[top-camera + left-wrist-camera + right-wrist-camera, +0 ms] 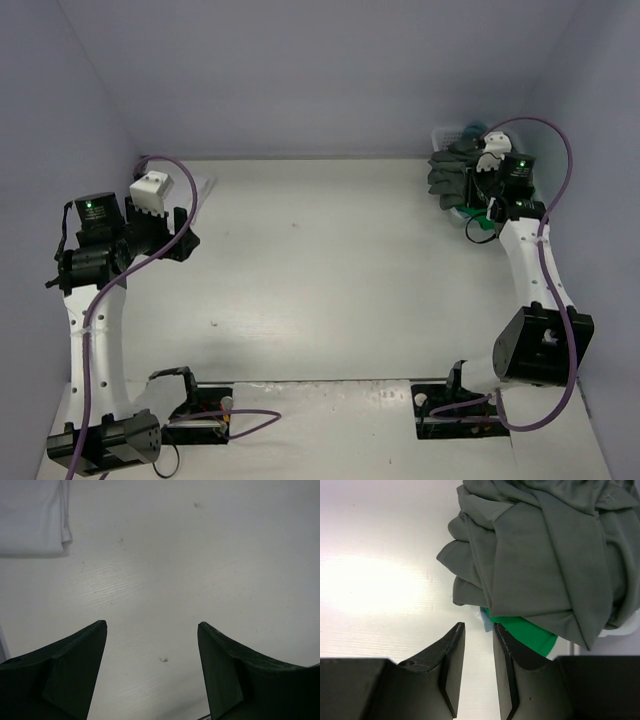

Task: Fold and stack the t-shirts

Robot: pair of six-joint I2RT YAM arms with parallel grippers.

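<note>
White scuffed table (320,290), lavender walls (300,70), grey t-shirt (447,176)

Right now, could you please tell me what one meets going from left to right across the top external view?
left gripper → table → dark grey t-shirt → right gripper
</note>
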